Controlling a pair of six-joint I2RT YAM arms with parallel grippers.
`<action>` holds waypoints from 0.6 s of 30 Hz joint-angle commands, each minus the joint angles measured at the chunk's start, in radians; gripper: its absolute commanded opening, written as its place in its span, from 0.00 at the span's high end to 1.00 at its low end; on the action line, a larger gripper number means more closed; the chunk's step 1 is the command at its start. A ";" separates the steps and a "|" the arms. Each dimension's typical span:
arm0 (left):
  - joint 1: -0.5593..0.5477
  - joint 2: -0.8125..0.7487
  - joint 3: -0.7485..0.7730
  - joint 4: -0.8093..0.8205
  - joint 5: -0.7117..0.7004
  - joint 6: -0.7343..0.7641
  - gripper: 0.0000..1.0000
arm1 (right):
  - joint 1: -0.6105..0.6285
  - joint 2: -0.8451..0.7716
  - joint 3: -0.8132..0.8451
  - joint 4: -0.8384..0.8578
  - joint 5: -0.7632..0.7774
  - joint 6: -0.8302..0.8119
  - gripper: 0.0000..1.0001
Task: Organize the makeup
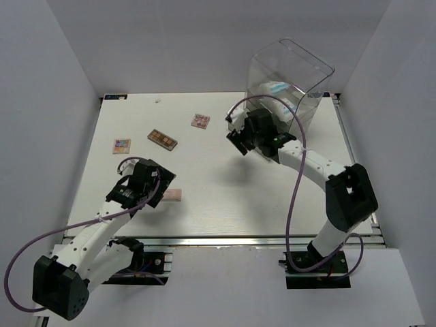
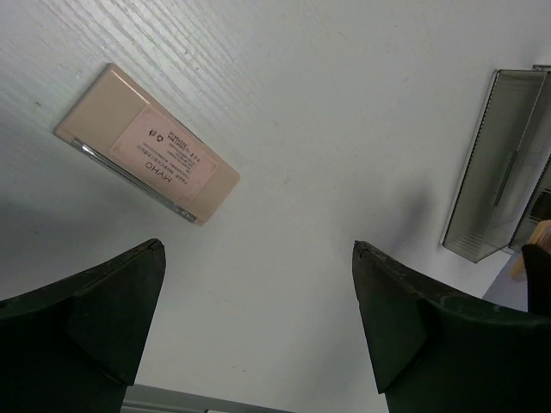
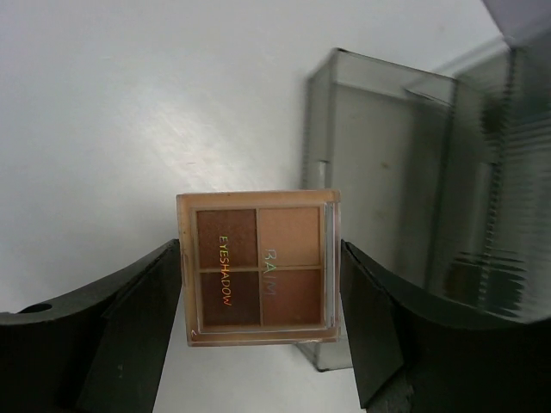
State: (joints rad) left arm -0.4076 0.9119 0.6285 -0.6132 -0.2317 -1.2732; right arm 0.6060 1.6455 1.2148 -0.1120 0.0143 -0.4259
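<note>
Though the top view hides its jaws, the left gripper (image 2: 258, 249) shows in its wrist camera spread wide and holding nothing, with a pink palette (image 2: 146, 142) flat on the table (image 1: 225, 197) just ahead. A long brown palette (image 1: 162, 139) lies farther back. Only the right wrist view reveals the right gripper (image 3: 258, 275) clamped on a square eyeshadow palette (image 3: 258, 267) beside the clear drawer box (image 3: 379, 172).

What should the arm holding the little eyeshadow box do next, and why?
Probably move it closer to the clear box. The right gripper is shut on the eyeshadow palette, held above the table, and the box stands just beyond it, so that looks like where it goes.
</note>
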 commanded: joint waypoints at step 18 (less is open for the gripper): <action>0.010 -0.031 -0.064 0.000 0.023 -0.112 0.02 | -0.132 0.399 0.411 0.132 0.181 -0.040 0.23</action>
State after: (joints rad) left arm -0.4019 0.8875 0.5636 -0.6201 -0.2146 -1.3739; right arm 0.4683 2.0457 1.5501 -0.0208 0.1879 -0.4706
